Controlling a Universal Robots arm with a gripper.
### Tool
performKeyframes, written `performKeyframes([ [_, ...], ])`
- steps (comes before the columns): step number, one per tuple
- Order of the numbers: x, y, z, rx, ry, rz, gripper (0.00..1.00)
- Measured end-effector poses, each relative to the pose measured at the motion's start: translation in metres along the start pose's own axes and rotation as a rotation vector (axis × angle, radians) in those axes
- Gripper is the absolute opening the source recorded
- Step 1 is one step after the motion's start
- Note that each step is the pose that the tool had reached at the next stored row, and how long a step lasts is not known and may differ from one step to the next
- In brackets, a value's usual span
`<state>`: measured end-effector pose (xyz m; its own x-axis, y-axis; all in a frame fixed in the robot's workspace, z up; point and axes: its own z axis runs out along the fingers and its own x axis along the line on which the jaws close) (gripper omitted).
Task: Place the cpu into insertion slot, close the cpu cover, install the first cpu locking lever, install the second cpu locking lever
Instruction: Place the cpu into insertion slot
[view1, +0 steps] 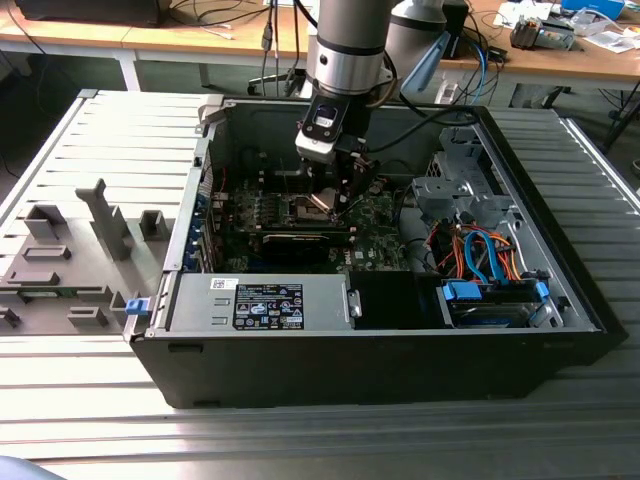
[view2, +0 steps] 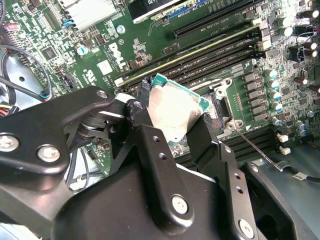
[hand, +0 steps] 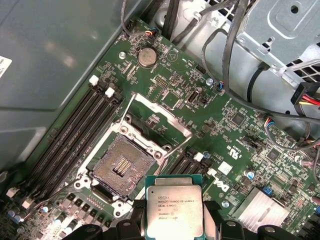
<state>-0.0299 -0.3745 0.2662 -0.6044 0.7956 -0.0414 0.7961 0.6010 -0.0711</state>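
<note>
Cpu (hand: 174, 207) is clamped by its edges between the gripper (view2: 169, 122) fingers, held near the insertion slot (hand: 122, 167); cpu cover (hand: 159, 115) is swung open.

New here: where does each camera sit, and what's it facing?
Exterior view: off the arm, looking into the open black computer case; arm, gripper show.
First wrist view: on the wrist, facing the dark square insertion slot; fingertips show.
Second wrist view: on the wrist, behind black fingers.
Both wrist views share the gripped silver-topped cpu.
</note>
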Motion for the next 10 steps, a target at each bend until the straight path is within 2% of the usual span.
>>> performKeyframes([
  [3, -0.0011, -0.0009, 0.0002, -0.0060, 0.0079, 0.001, 0.54],
  [4, -0.0020, -0.0015, 0.0003, -0.0124, 0.0163, 0.001, 0.54],
  [9, -0.0040, -0.0031, 0.0004, -0.0284, 0.0375, 0.001, 0.54],
  [10, -0.0046, -0.0035, 0.0005, -0.0338, 0.0448, 0.001, 0.54],
])
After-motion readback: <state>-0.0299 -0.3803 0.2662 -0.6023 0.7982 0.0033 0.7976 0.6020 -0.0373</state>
